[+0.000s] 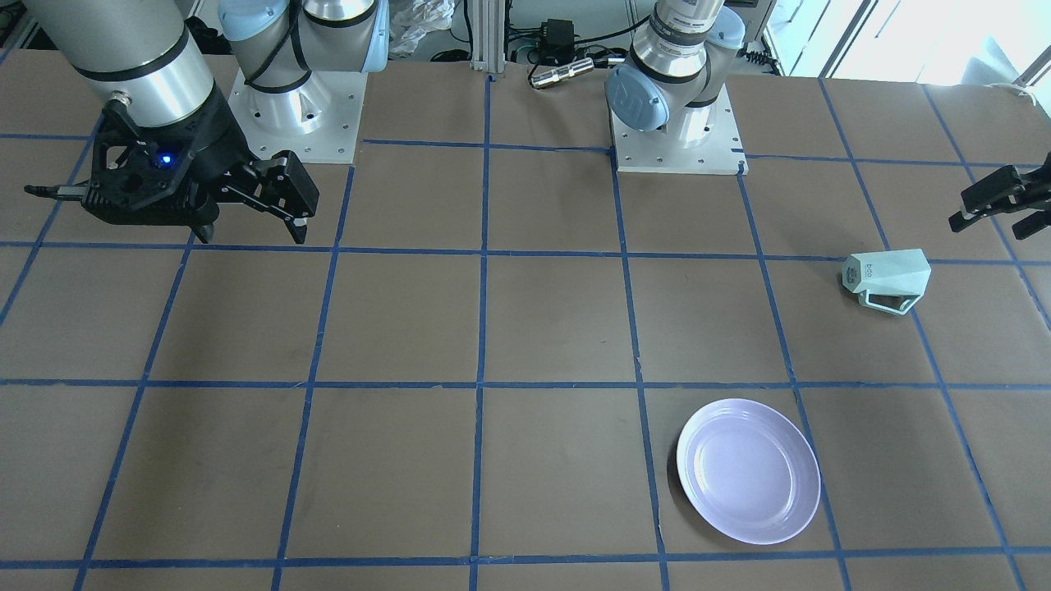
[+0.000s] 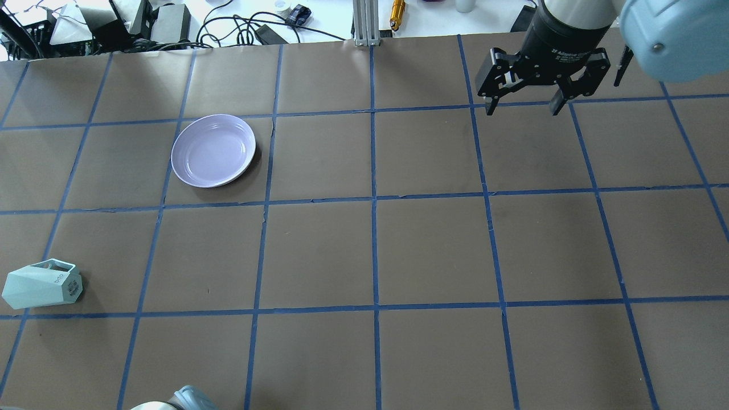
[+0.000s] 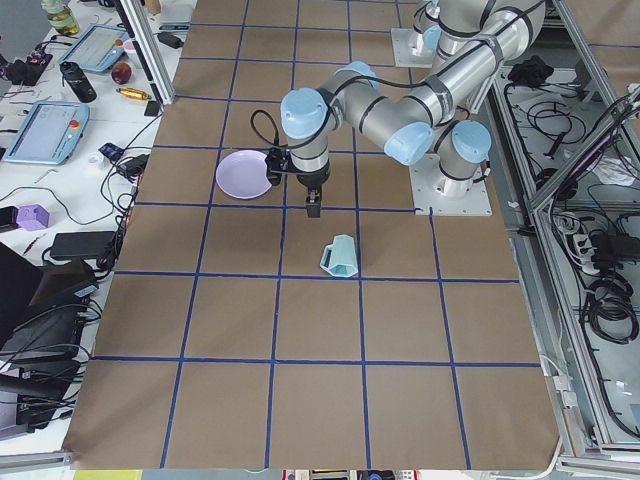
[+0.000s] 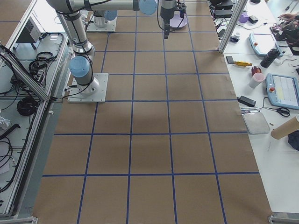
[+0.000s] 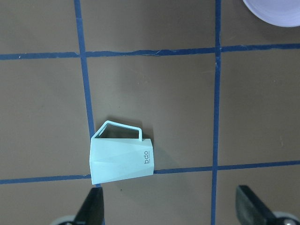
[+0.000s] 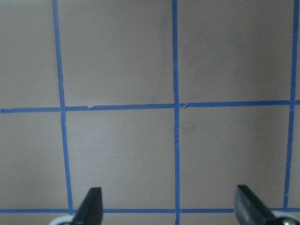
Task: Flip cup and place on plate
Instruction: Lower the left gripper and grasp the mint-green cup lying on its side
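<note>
The pale mint-green cup (image 1: 887, 279) lies on its side on the brown table, its lettered base showing and its handle flat against the table. It also shows in the overhead view (image 2: 41, 283) and the left wrist view (image 5: 121, 157). The lavender plate (image 1: 749, 470) sits empty and apart from the cup, also seen from overhead (image 2: 213, 150). My left gripper (image 1: 998, 201) is open and empty, hovering above and beside the cup; in its wrist view (image 5: 171, 213) the cup lies just ahead of one fingertip (image 5: 91, 208). My right gripper (image 2: 524, 108) is open and empty, far from both.
Blue tape lines (image 2: 373, 199) divide the table into squares. The two arm bases (image 1: 296, 107) (image 1: 677, 123) stand at the robot's edge, with a metal cylinder (image 1: 562, 72) and cables behind them. A bench with tablets and tools (image 3: 50, 130) stands along one side of the table, opposite the arm bases.
</note>
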### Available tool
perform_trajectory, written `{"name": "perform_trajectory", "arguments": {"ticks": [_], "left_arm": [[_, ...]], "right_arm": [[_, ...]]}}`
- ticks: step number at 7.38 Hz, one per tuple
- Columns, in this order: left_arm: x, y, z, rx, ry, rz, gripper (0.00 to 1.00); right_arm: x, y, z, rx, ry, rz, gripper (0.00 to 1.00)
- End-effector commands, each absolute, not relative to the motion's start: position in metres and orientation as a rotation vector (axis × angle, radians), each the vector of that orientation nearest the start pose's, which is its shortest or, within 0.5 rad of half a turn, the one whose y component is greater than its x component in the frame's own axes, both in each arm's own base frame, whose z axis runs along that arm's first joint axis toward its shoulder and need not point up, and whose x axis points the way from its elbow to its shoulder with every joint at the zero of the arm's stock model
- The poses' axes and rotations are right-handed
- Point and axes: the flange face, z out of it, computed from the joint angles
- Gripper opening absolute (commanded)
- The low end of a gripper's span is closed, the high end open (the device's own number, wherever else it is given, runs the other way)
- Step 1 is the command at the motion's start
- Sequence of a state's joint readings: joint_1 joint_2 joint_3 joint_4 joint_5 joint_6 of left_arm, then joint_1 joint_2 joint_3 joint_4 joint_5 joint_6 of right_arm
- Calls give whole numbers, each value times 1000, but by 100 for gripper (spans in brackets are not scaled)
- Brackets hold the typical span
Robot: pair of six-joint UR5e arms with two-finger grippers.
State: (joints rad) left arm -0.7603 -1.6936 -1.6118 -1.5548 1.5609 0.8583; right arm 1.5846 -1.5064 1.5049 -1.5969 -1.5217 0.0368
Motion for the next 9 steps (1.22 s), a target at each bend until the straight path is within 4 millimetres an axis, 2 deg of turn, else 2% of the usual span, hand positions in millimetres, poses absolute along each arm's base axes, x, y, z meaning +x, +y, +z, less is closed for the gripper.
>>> {"name": "perform_trajectory", "arguments": {"ticks": [1,4,5,6,7,9], "left_arm": [[340,-438,366,105,3331,146,100],[398,-415,295,14,3481,165,100],[414,-406,275,-34,3527,163,100],[427,-399,256,-12,3570,131,100],[438,-392,240,-60,3612,103,100],[443,-378,214,-171,3756,126,100]], "right_arm": [[145,-520,491,35,3091,-41,100],[145,-520,491,34,3091,-43,100],[145,-520,491,35,3091,-41,100],[145,-520,491,35,3091,-41,100],[145,-520,491,35,3091,-41,100],[145,-520,491,35,3091,-41,100]]}}
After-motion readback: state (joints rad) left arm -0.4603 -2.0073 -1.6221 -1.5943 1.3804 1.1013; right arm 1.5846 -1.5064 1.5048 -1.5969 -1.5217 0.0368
